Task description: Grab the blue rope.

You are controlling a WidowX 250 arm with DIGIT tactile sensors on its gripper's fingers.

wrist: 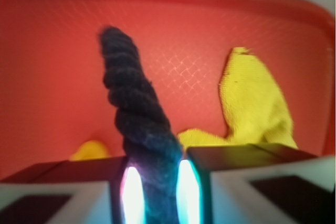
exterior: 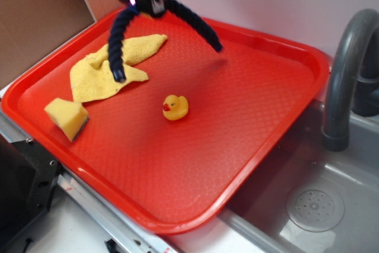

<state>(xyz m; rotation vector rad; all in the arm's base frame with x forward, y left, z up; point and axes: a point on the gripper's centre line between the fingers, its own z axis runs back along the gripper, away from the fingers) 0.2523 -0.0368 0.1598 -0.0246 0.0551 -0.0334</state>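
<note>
The blue rope (exterior: pixel 118 39) is a thick dark twisted cord hanging in an arch above the far left of the red tray (exterior: pixel 284 140). My gripper (exterior: pixel 147 3) is shut on its middle, lifted off the tray. One end dangles over the yellow cloth (exterior: pixel 98 72); the other end (exterior: pixel 204 28) droops to the right. In the wrist view the rope (wrist: pixel 134 108) runs up from between my two lit fingers (wrist: pixel 132 190), which pinch it from both sides, with my gripper (wrist: pixel 156 192) centred on it.
A small yellow duck (exterior: pixel 175 107) sits mid-tray. A yellow sponge (exterior: pixel 67 117) lies at the tray's left corner. Beside the tray on the right is a grey sink (exterior: pixel 314 205) with a curved grey faucet (exterior: pixel 343 75).
</note>
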